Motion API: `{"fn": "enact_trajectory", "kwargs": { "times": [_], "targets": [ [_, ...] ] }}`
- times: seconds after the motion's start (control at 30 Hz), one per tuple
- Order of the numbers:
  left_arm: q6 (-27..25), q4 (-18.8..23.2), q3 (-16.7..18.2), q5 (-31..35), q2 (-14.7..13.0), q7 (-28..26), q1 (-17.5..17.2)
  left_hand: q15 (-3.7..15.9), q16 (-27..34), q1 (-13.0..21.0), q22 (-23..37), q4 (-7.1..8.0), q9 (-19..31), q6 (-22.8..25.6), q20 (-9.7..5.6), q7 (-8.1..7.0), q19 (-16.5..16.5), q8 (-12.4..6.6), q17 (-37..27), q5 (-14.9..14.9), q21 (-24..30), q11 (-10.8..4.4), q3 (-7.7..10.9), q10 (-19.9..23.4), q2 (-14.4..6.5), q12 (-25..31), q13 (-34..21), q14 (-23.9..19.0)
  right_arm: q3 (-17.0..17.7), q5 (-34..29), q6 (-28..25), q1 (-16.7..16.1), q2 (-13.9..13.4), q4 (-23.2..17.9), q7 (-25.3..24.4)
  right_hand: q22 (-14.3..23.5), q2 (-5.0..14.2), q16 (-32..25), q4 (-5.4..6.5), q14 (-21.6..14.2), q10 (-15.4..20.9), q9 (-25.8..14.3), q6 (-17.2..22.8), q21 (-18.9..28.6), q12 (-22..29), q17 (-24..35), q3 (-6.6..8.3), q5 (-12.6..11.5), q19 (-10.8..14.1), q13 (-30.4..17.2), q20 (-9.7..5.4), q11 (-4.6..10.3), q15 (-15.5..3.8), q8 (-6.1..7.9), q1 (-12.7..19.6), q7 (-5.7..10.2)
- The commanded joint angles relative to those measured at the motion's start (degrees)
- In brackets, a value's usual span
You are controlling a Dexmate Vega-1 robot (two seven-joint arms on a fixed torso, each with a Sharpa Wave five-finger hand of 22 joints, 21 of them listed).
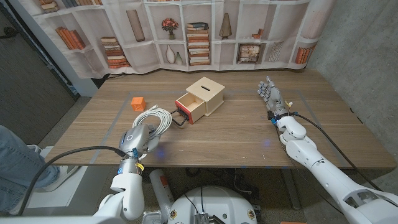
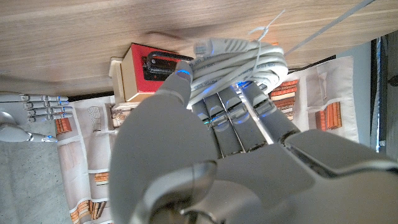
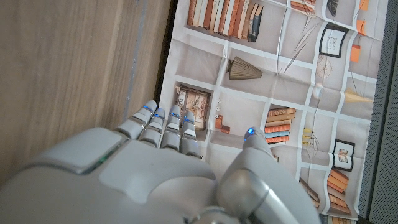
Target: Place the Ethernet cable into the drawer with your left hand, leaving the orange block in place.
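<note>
The white Ethernet cable [image 1: 155, 118] is held coiled in my left hand, above the table, tied with a zip tie. My left hand [image 1: 138, 138] is at the coil's near edge. In the left wrist view its straight fingers [image 2: 230, 112] reach to the cable [image 2: 242, 59], which hides their tips, and the thumb tip lies against the coil's side. The small wooden box [image 1: 206, 93] stands just beyond, its red drawer [image 1: 189, 107] pulled out toward the cable. An orange block [image 1: 138, 102] sits left of the coil. My right hand [image 1: 273, 99] stands upright far to the right, fingers apart, holding nothing.
A black handle [image 2: 158, 62] is on the drawer's red front. A bookshelf-print curtain [image 1: 186, 31] hangs behind the table. A person's leg in jeans [image 1: 12, 155] shows at the left edge. Bare wood lies between the box and my right hand.
</note>
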State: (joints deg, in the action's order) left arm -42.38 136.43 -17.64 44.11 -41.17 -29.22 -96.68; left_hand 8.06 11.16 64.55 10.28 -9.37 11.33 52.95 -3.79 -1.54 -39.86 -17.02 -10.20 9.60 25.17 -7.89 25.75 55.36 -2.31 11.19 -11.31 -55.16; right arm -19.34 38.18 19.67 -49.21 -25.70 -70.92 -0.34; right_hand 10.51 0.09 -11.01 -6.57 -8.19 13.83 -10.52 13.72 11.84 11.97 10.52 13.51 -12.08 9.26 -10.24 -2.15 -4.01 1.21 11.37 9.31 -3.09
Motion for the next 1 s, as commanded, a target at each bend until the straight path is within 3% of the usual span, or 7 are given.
{"fn": "enact_trajectory", "kwargs": {
  "times": [0.03,1.0],
  "targets": [
    [6.5,-1.8,4.0,-3.3,-1.4,0.7,0.3,3.14,-0.1,0.2,0.3,2.45,0.1,1.9,-1.17,-1.03,0.3,-0.36,-0.2,0.3,-0.1,-0.67,2.19,0.4,-1.0,-0.1,-0.1,0.0,-0.3,-0.1,-0.2,0.7,0.6,1.0,-0.1,0.2,0.58,0.1,0.05,0.0,0.4,-0.2,0.4,-0.1,0.1,0.2,-0.03,0.0,0.4,-0.2,-1.73,0.08,-0.06,-0.17,0.4,0.16],
    [16.3,-7.1,5.8,-6.6,-4.7,2.4,5.7,3.58,0.0,-0.1,0.4,2.45,0.0,3.1,-1.56,-1.55,0.7,-0.47,-0.2,0.3,-0.2,-1.01,2.42,0.9,-0.9,-0.1,-0.1,0.1,0.3,0.4,0.3,0.5,0.9,2.2,-0.1,0.2,0.64,0.1,0.05,-0.1,0.4,-0.2,0.5,-0.1,0.0,0.2,-0.13,0.0,0.5,-0.2,-1.75,0.09,-0.04,-0.18,0.4,0.19]
  ]
}}
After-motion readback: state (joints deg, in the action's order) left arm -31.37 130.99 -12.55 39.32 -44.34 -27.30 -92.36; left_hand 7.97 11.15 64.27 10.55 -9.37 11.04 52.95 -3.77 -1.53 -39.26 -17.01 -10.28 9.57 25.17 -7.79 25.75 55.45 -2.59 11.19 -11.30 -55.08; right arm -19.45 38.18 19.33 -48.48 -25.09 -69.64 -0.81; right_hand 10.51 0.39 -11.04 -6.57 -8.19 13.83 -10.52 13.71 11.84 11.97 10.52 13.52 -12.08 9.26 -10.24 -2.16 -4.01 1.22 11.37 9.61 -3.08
